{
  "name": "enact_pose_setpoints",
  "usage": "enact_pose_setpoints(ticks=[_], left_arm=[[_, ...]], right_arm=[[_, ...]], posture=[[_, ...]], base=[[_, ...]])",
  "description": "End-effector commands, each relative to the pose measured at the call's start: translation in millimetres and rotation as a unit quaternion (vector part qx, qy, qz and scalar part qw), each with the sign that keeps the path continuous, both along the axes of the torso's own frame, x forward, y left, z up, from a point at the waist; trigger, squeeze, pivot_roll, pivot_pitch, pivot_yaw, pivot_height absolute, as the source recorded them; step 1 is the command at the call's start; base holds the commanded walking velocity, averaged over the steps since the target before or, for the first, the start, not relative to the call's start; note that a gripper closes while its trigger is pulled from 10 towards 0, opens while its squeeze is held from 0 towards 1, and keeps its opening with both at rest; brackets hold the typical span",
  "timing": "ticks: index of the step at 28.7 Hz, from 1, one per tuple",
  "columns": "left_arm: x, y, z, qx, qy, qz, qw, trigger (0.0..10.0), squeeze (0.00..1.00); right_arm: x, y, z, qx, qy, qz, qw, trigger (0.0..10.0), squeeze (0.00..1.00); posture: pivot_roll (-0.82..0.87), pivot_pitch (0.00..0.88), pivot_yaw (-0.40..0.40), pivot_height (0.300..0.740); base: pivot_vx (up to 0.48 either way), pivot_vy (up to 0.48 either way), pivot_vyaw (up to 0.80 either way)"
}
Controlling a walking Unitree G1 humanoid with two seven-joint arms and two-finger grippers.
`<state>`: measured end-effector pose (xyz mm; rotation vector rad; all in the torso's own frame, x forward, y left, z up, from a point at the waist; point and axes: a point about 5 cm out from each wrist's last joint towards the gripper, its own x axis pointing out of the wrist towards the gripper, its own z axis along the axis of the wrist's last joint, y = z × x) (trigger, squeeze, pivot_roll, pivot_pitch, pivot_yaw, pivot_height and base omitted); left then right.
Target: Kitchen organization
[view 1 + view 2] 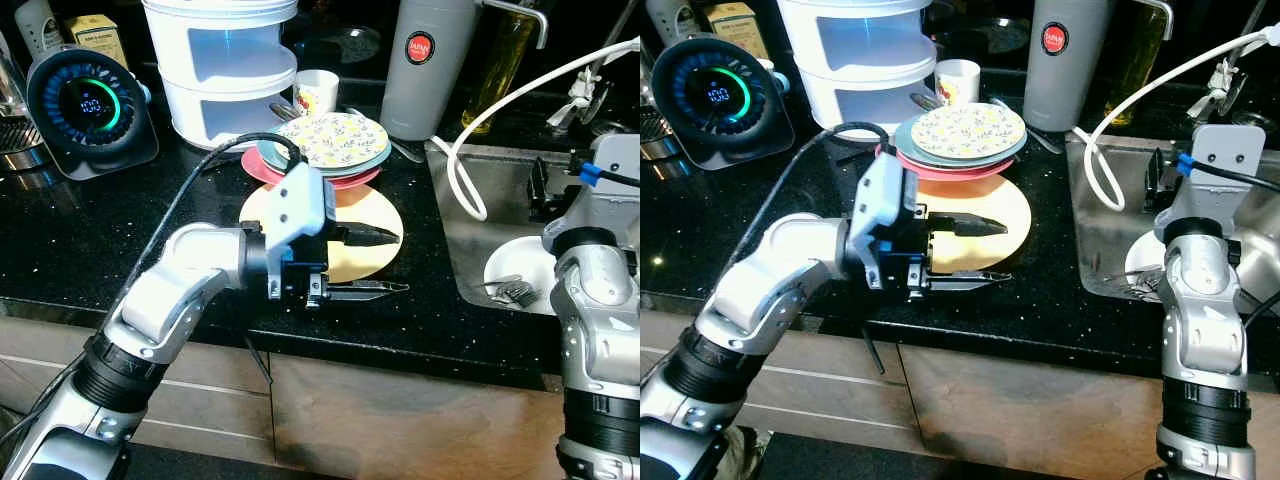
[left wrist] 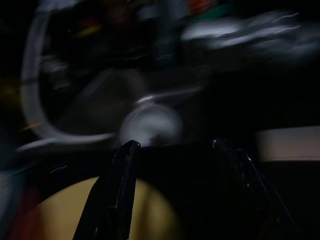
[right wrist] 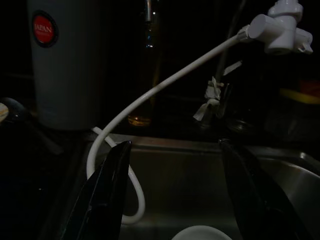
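Hands noted first: we see the left hand [image 1: 375, 261] spread wide over the near edge of the yellow plate [image 1: 372, 214], one finger above it, one at its rim, gripping nothing. Plate lies flat on the black surface [image 1: 110, 230], just before the plate stack [image 1: 330, 145]. Right hand [image 3: 175, 190], fingers parted and empty, hangs over the sink [image 1: 478, 240], right of the plate.

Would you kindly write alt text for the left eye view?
The left gripper hangs open over a yellow plate on a black counter, beside stacked patterned plates. A sink with a white hose lies to the right.
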<state>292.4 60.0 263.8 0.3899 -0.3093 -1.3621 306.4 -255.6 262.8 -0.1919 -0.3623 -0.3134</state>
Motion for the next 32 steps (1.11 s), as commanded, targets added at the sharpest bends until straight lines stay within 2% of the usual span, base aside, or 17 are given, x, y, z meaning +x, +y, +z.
enact_pose_setpoints(ticks=[1, 3, 4, 8, 9, 10, 13, 14, 15, 16, 22, 25, 26, 27, 28, 29, 32], left_arm=[[15.6, 9.3, 9, 0.015, -0.043, 0.077, 0.996, 10.0, 0.00], [37.8, 25.8, 16, 0.069, -0.100, 0.177, 0.977, 10.0, 0.00], [43.8, 31.6, 18, 0.085, -0.115, 0.202, 0.969, 10.0, 0.00], [70.7, 65.9, 28, 0.130, -0.123, 0.297, 0.938, 10.0, 0.00], [73.9, 70.7, 29, 0.138, -0.120, 0.304, 0.935, 10.0, 0.00], [82.0, 78.5, 18, 0.164, -0.092, 0.301, 0.935, 10.0, 0.00], [90.0, 83.4, 10, 0.177, -0.067, 0.303, 0.934, 10.0, 0.00], [91.7, 83.9, 9, 0.175, -0.057, 0.300, 0.936, 10.0, 0.16], [97.1, 85.4, 8, 0.171, -0.047, 0.305, 0.936, 10.0, 1.00], [97.1, 85.4, 8, 0.171, -0.047, 0.305, 0.936, 10.0, 1.00], [98.0, 85.7, 29, 0.130, -0.050, 0.264, 0.954, 10.0, 1.00], [98.2, 86.4, 35, 0.124, -0.062, 0.257, 0.956, 10.0, 1.00], [95.9, 84.4, 42, 0.122, -0.097, 0.240, 0.958, 10.0, 1.00], [94.7, 83.5, 45, 0.121, -0.110, 0.233, 0.959, 10.0, 1.00], [93.6, 81.9, 43, 0.140, -0.127, 0.226, 0.956, 10.0, 0.00], [93.6, 81.9, 43, 0.140, -0.127, 0.226, 0.956, 10.0, 0.00], [94.0, 77.6, 31, 0.193, -0.148, 0.209, 0.947, 10.0, 0.00]], right_arm=[[-4.7, -1.4, 5, 0.000, -0.016, -0.003, 1.000, 10.0, 0.00], [-5.1, -2.1, 4, 0.001, -0.016, -0.004, 1.000, 10.0, 0.00], [-5.1, -2.0, 4, 0.001, -0.016, -0.005, 1.000, 10.0, 0.00], [-3.3, 0.1, 3, 0.003, -0.016, -0.001, 1.000, 10.0, 0.00], [-2.8, 0.6, 3, 0.003, -0.016, 0.000, 1.000, 10.0, 0.00], [-1.0, 2.7, 4, 0.005, -0.019, 0.003, 1.000, 10.0, 0.00], [-0.5, 4.7, 6, 0.006, -0.023, 0.005, 1.000, 10.0, 0.00], [-1.1, 5.2, 7, 0.005, -0.024, 0.006, 1.000, 10.0, 0.00], [-2.7, 5.2, 8, 0.005, -0.026, 0.005, 1.000, 10.0, 0.00], [-2.7, 5.2, 8, 0.005, -0.026, 0.005, 1.000, 10.0, 0.00], [-10.8, 1.7, 4, 0.006, -0.022, -0.006, 1.000, 10.0, 0.00], [-11.6, 2.4, 3, 0.007, -0.021, -0.006, 1.000, 10.0, 0.00], [-11.8, 4.0, 3, 0.007, -0.021, -0.005, 1.000, 10.0, 0.00], [-12.1, 4.5, 3, 0.007, -0.021, -0.005, 1.000, 10.0, 0.00], [-11.7, 5.4, 3, 0.007, -0.021, -0.003, 1.000, 10.0, 0.00], [-11.7, 5.4, 3, 0.007, -0.021, -0.003, 1.000, 10.0, 0.00], [-9.4, 10.8, 4, 0.007, -0.020, 0.007, 1.000, 10.0, 0.00]], posture=[[0.04, 0.085, 0.013, 0.740], [0.05, 0.086, 0.011, 0.740], [0.05, 0.086, 0.011, 0.740], [0.06, 0.086, 0.010, 0.740], [0.06, 0.086, 0.010, 0.740], [0.07, 0.084, 0.014, 0.740], [0.06, 0.087, 0.018, 0.740], [0.05, 0.092, 0.025, 0.740], [0.05, 0.093, 0.027, 0.740], [0.05, 0.093, 0.027, 0.740], [0.04, 0.111, 0.047, 0.740], [0.04, 0.115, 0.051, 0.740], [0.03, 0.119, 0.054, 0.740], [0.03, 0.120, 0.054, 0.740], [0.03, 0.121, 0.054, 0.740], [0.03, 0.121, 0.054, 0.740], [0.03, 0.131, 0.064, 0.740]], base=[[0.000, 0.000, 0.00], [0.000, 0.000, 0.00], [0.000, 0.000, 0.00], [0.000, 0.000, 0.00], [0.000, 0.000, 0.00], [0.000, 0.000, 0.00], [0.000, 0.000, 0.00], [0.000, 0.000, 0.00], [0.000, 0.000, 0.00], [0.000, 0.000, 0.00], [0.000, 0.000, 0.00], [0.000, 0.000, 0.00], [0.000, 0.000, 0.00], [0.000, 0.000, 0.00], [0.000, 0.000, 0.00], [0.000, 0.000, 0.00], [0.000, 0.000, 0.00]])
